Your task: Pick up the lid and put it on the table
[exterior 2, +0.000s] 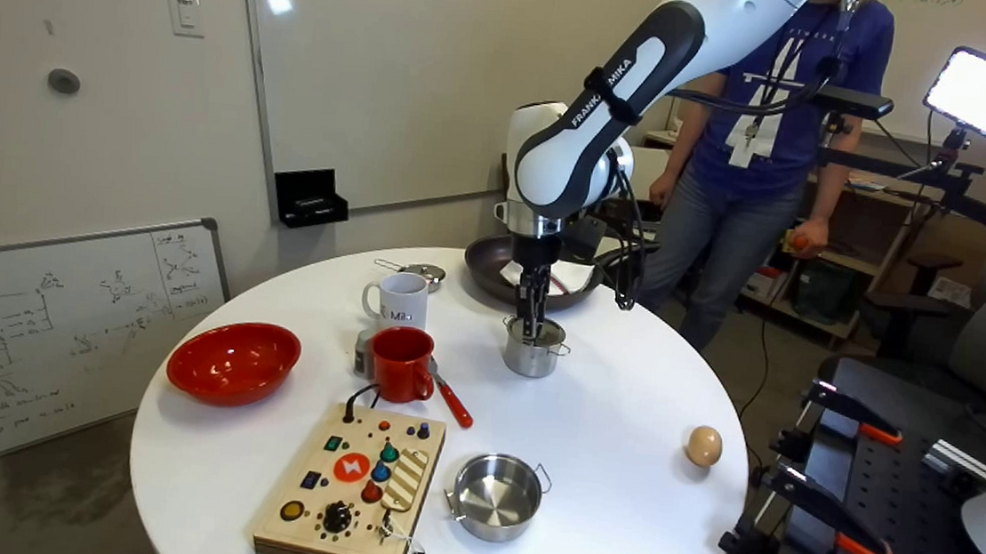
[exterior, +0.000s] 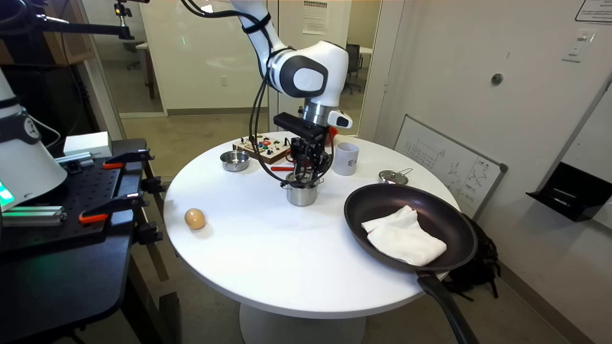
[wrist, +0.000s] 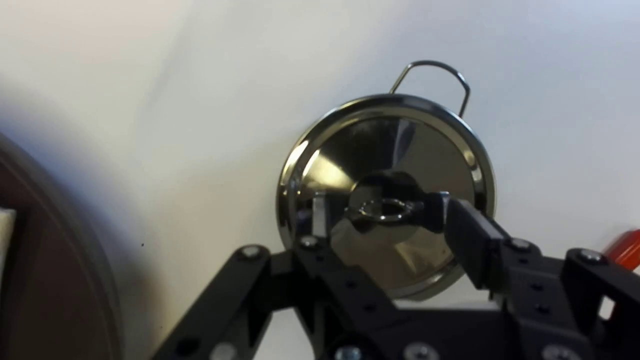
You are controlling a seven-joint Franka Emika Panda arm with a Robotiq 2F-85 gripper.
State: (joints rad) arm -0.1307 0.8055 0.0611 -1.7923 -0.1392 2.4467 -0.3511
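Observation:
The lid point(wrist: 430, 150) is round, shiny silver-grey metal with a small wire ring handle at its middle. It sits on the small steel pot point(exterior: 302, 197), which stands on the white round table point(exterior: 267, 258). In an exterior view the lid point(exterior 2: 553, 332) shows only partly on the pot point(exterior 2: 530, 359). My gripper point(wrist: 381, 212) points down over the lid. Its fingers are apart, one on each side of the ring handle, with a gap to the ring on both sides. In both exterior views the gripper point(exterior: 303, 173) point(exterior 2: 529, 332) is low at the lid; whether the fingertips touch it is unclear.
A black pan point(exterior: 411, 191) holding a white cloth stands near the pot. A white mug point(exterior: 345, 158), red mug point(exterior 2: 402, 365), red-handled utensil point(exterior 2: 453, 404), red bowl point(exterior 2: 234, 363), wooden switch board point(exterior 2: 350, 488), silver bowl point(exterior 2: 496, 497), metal item point(exterior: 393, 177) and egg point(exterior: 195, 219) are around.

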